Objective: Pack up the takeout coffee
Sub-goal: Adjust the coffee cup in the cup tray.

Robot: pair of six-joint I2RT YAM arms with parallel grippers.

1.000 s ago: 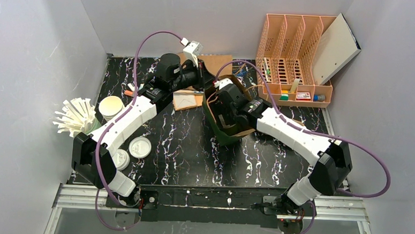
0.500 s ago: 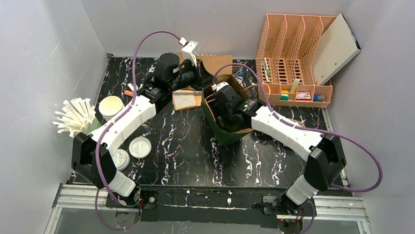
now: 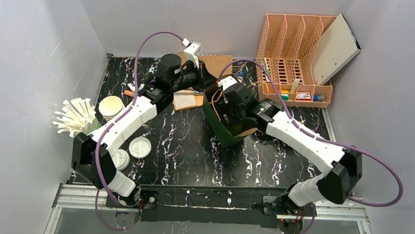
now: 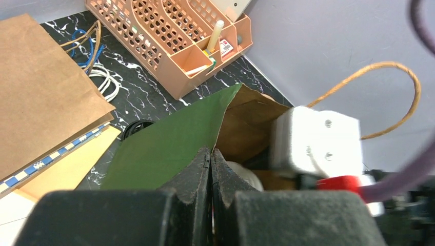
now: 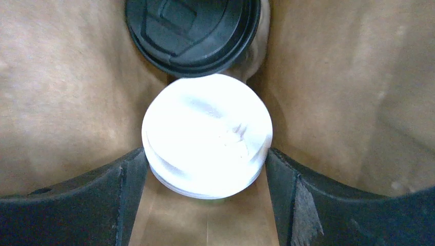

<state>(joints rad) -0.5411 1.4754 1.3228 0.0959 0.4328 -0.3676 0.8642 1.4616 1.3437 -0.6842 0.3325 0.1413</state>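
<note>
- My right pincer (image 5: 206, 160) is down inside the paper bag (image 3: 222, 129), jaws wide, one dark finger (image 5: 128, 184) on each side of the white-lidded cup (image 5: 208, 134).
- The finger edges sit right at the rim of the white lid. I cannot tell whether they press on it or only flank it.
- Just beyond this cup, deeper in the wrist view, stands the black-lidded cup (image 5: 192, 31). The two lids overlap in that view.
- Brown bag walls close in on both sides of the cups.
- My left pincer (image 4: 210, 156) is clamped tight on the top edge of the bag, green outer face to one side of the fingers and brown lining to the other.
- A twisted paper handle (image 4: 395, 66) arches above the bag mouth, beside the right wrist housing.
- From above, the bag stands near the middle of the black marble table (image 3: 193, 148), towards the back, with both arms meeting at it.
- Behind the bag lie flat brown paper sheets (image 4: 41, 92) and an orange desk organiser (image 3: 294, 57) at the back right.
- At the left edge are an open paper cup (image 3: 110, 107), a loose white lid (image 3: 140, 146) and a bundle of white sticks (image 3: 76, 116).
</note>
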